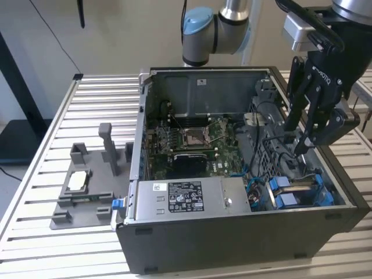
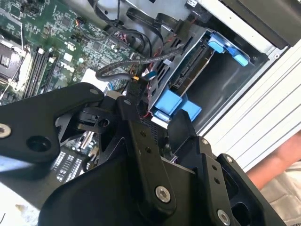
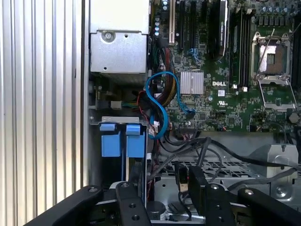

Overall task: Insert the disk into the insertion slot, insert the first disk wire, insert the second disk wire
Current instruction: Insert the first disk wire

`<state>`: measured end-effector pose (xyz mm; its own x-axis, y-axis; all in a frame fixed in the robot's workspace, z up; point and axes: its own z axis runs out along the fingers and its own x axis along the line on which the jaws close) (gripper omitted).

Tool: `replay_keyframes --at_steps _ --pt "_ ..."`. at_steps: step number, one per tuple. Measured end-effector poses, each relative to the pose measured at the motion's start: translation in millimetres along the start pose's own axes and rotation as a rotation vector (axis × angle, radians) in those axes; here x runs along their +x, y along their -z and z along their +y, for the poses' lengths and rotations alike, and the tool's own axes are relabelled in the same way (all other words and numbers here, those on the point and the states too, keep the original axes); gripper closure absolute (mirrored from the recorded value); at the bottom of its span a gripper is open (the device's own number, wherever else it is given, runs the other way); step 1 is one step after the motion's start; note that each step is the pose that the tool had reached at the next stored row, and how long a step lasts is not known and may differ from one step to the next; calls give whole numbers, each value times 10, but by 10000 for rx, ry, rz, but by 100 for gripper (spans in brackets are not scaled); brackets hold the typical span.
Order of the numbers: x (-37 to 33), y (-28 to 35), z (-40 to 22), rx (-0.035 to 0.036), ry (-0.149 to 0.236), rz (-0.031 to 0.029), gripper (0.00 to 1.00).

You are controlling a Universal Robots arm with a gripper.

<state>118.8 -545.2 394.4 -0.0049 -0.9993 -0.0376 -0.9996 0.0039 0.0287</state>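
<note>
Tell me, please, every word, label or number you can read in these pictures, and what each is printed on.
No text is legible enough to quote.
Label on the power-supply box: print too small.
Sticker on the computer case: too small.
White markings on the motherboard: too small or blurred.

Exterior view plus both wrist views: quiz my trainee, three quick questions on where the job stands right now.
1. True or false: the disk lies on the grey fixture.
2. The gripper hangs over: A the socket; B the cables beside the slot; C the fixture.
3. Fill in: the tabs at the slot are ____.
Key: 1 false, it sits in the slot; 2 B; 3 blue.
</note>
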Motion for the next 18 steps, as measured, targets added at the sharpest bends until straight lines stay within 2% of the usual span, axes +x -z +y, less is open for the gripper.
replay_keyframes --at_steps 7,18 --pt "-31 -1 -1 0 0 0 47" --pt "-37 -2 -1 0 -1 0 47"
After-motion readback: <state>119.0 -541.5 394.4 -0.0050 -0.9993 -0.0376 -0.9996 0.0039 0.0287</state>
